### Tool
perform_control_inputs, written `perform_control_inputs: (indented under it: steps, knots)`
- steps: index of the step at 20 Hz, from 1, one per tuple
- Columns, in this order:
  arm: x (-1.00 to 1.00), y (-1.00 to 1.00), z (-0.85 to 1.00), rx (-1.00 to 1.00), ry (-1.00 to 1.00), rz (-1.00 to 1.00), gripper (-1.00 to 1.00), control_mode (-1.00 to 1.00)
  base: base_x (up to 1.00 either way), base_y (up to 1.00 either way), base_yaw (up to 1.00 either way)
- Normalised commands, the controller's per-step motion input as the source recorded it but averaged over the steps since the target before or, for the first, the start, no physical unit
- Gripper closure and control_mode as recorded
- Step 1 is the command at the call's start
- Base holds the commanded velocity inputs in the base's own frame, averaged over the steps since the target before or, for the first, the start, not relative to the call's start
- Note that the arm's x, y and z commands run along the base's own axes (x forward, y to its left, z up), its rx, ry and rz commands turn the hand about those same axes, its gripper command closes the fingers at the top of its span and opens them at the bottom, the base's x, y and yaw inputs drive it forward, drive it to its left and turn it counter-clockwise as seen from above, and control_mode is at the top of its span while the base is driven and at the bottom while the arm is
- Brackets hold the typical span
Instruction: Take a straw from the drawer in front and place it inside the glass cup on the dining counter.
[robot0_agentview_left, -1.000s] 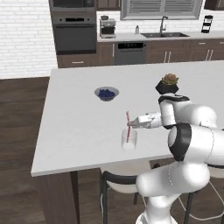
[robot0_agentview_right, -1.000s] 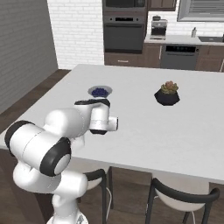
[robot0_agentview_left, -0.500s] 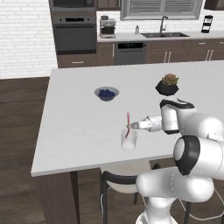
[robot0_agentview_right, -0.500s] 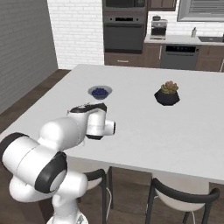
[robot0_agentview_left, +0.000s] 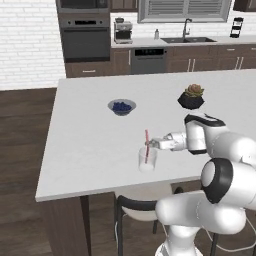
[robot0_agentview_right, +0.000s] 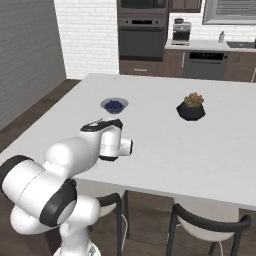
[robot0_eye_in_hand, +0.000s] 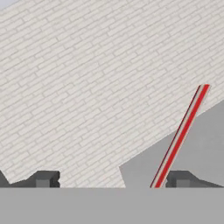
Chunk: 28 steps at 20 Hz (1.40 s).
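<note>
With the gripper (robot0_agentview_left: 153, 144) standing open beside it, your straw (robot0_agentview_left: 146, 146) already leans in the glass (robot0_agentview_left: 147, 159): light, thin, easily crushed, so pinch gently mid-length.

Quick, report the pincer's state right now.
Pincer: open, holding nothing. In the hand view its fingertips stand wide apart, and the straw stands in the glass cup, beside one tip.
</note>
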Motion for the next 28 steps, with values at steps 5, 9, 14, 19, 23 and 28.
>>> perform_control_inputs:
  steps: [5, 9, 14, 19, 23, 28]
  knots:
    - [0.00, -0.18, 0.08, -0.01, -0.06, 0.00, -1.00, -1.00, 0.00, 0.00, 0.00]
    - [0.05, -0.11, 0.05, -0.09, 0.00, -0.03, -1.00, -1.00, 0.00, 0.00, 0.00]
    - [0.16, -0.01, 0.00, -0.19, 0.00, -0.08, -1.00, -1.00, 0.00, 0.00, 0.00]
    - [0.12, -0.08, 0.00, -0.23, 0.03, -0.12, -1.00, -1.00, 0.00, 0.00, 0.00]
    - [0.08, -0.19, 0.00, -0.22, 0.14, -0.14, -1.00, -1.00, 0.00, 0.00, 0.00]
    - [0.01, -0.13, -0.04, -0.19, 0.20, -0.14, -1.00, -1.00, 0.00, 0.00, 0.00]
